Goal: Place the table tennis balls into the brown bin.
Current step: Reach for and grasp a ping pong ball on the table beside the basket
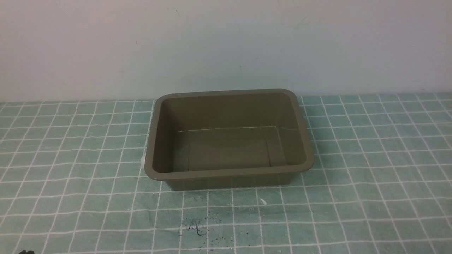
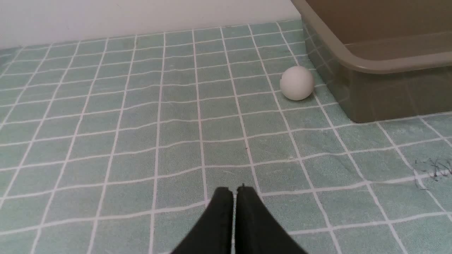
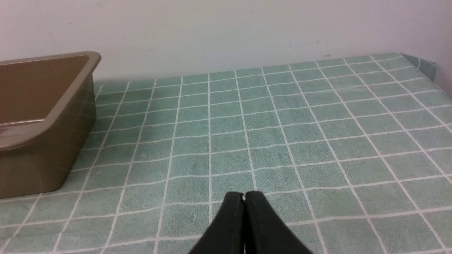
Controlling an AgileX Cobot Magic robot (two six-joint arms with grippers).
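The olive-brown bin (image 1: 154, 141) stands mid-table with nothing inside it. One white table tennis ball (image 2: 297, 83) rests on the cloth right beside the bin's left outer wall (image 2: 356, 91). In the front view only a white sliver of the ball (image 1: 142, 159) peeks past the bin's left rim. My left gripper (image 2: 234, 189) is shut and empty, low over the cloth, several squares short of the ball. My right gripper (image 3: 244, 194) is shut and empty too, to the right of the bin (image 3: 53, 116). Only a dark bit of my left arm shows in the front view, at the bottom left corner.
A green cloth with a white grid (image 1: 353, 197) covers the table up to a pale wall (image 1: 226, 42). Dark scribble marks (image 1: 193, 227) lie in front of the bin. The table's far right corner (image 3: 420, 61) shows in the right wrist view.
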